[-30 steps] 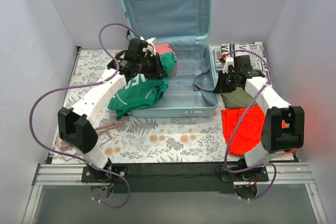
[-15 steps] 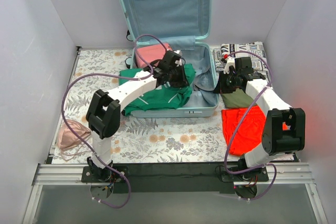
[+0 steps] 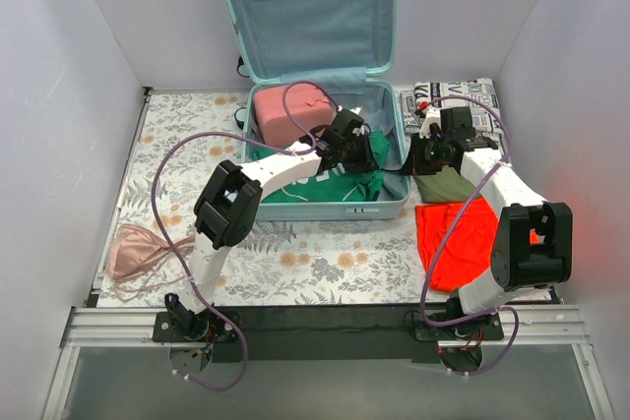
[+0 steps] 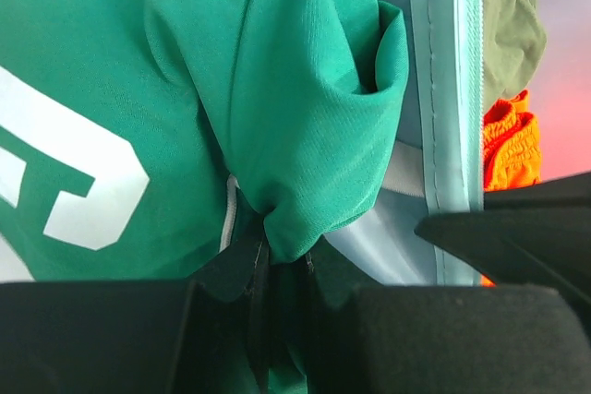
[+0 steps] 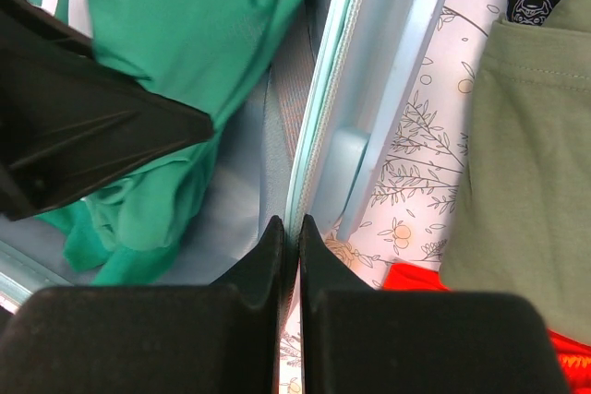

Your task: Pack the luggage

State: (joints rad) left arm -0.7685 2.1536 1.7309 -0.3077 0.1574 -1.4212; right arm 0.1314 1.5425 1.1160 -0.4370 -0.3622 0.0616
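Two garments beside luggage [image 3: 305, 17] — olive cloth [image 3: 445, 186], orange shorts [image 3: 453, 238]; green shirt [image 3: 315, 190] inside.

Top view: above and behind arm bases [image 3: 192, 327], looking down over whole table [image 3: 305, 258]. Wrist views: close, facing down; both share the shirt [image 5: 212, 25] and luggage [image 5: 383, 66] rim.

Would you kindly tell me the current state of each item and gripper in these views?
mint hard-shell suitcase: open, lid upright.
green printed jersey: bunched inside the suitcase, gripped.
left gripper: shut on the green printed jersey.
right gripper: shut, apparently pinching the suitcase's right rim.
pink box-shaped bag: packed, rear left of suitcase.
olive garment: unpacked, on table.
orange shorts: unpacked, on table.
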